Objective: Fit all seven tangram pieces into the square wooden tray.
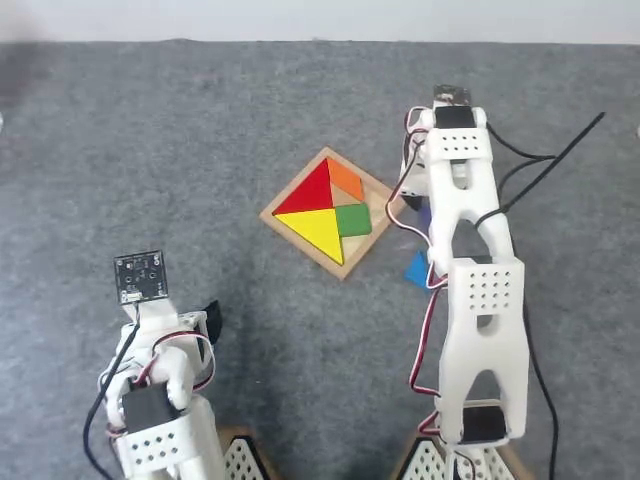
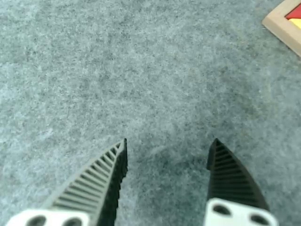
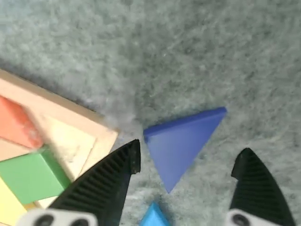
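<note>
A grey, felt-like mat (image 1: 150, 150) covers the whole work surface, fuzzy in texture. A pale strip (image 1: 300, 20) runs along its far edge in the high view. The right gripper (image 3: 190, 147) is spread wide just above the mat, with the dark blue triangle (image 3: 181, 141) lying flat between its two black ribbed fingers. One corner of the triangle comes very close to a fingertip, though I cannot tell if they touch. Further back toward the wrist, between the same fingers, the tip of a light blue piece (image 3: 154, 217) lies on the mat. Just to one side of this gripper is a corner of the wooden tray (image 1: 275, 212). Bare wood is left open at that corner, next to the green square (image 1: 352, 220) and the orange piece (image 1: 347, 180). The red triangle (image 1: 308, 195) and yellow triangle (image 1: 318, 232) fill the tray's half farther from the right gripper. The left gripper (image 2: 170, 141) also has its fingers apart, over bare mat and gripping nothing. The tray lies well ahead of it and off to the side.
</note>
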